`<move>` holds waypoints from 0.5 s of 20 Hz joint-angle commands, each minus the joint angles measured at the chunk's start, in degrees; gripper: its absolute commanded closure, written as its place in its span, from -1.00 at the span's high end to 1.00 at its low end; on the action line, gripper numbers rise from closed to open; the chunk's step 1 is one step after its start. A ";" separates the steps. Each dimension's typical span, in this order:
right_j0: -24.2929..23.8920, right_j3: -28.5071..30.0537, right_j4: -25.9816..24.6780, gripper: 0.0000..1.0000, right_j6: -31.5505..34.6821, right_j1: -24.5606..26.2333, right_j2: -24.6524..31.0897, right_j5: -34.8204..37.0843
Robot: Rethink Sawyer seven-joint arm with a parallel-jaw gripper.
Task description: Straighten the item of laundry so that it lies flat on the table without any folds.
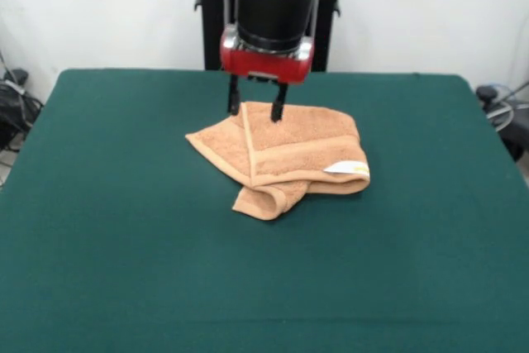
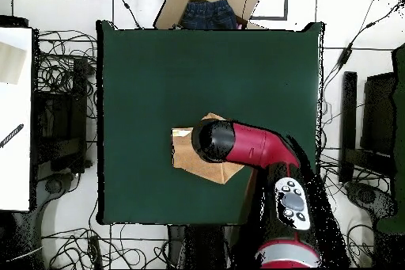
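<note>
towel mid-table | gripper above its middle

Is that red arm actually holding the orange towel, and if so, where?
No, it is not. The gripper has its two fingers spread well above the towel's middle. It looks open, so nothing is gripped yet.

Cardboard box holding dark jeans; cables on floor.
</note>
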 commanded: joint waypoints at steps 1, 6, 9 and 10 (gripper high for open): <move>-0.45 -4.23 -0.44 1.00 2.71 3.84 6.86 -0.11; 1.32 -2.08 -2.01 1.00 3.65 2.94 6.06 -2.84; 2.73 -1.86 -2.21 1.00 4.71 2.72 5.24 -3.20; 3.26 -1.75 -2.28 1.00 4.91 2.49 4.91 -2.89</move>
